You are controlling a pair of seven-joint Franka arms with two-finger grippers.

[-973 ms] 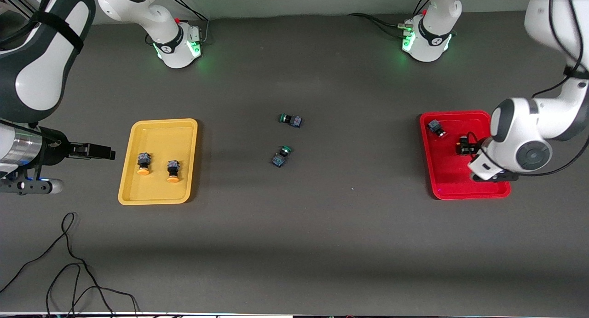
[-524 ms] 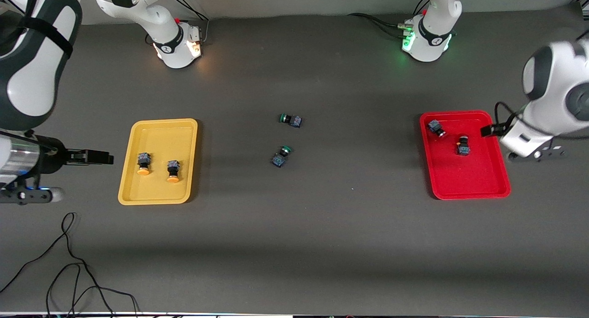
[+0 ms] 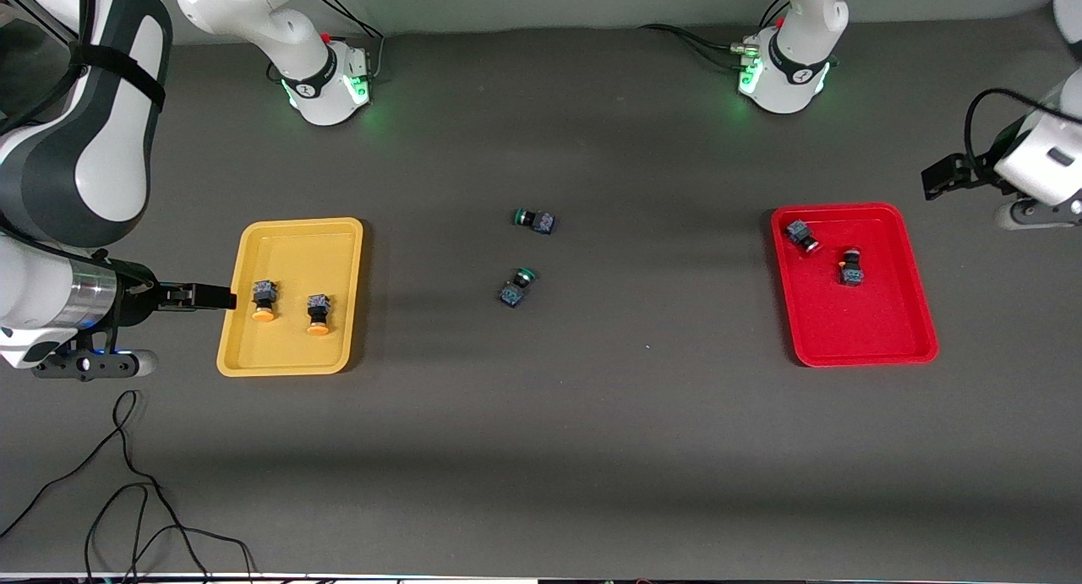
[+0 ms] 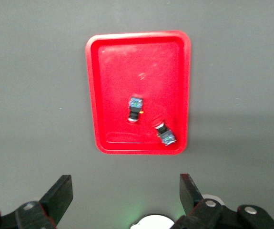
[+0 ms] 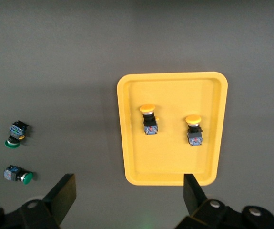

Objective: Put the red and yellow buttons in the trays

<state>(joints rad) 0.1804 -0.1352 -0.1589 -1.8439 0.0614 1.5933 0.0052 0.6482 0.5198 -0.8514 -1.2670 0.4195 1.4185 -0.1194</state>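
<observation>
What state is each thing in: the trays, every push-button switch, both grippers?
Yellow plastic tray: holds both orange-yellow-capped switches.
Red plastic tray: holds both red-capped switches.
Green-capped switches: on table.
Left gripper: open, empty.
Right gripper: open, empty.

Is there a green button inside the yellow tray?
No, the yellow tray holds only two yellow buttons; the green buttons lie on the table outside it.

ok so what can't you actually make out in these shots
- Caps of the two buttons in the red tray: too small in the front view, tilted away in the left wrist view.
- Left gripper: open, its arm cut off by the front view's edge.
- Right gripper: open, by the yellow tray; height above it unclear.
- Print on the green-capped buttons: too small.
</observation>
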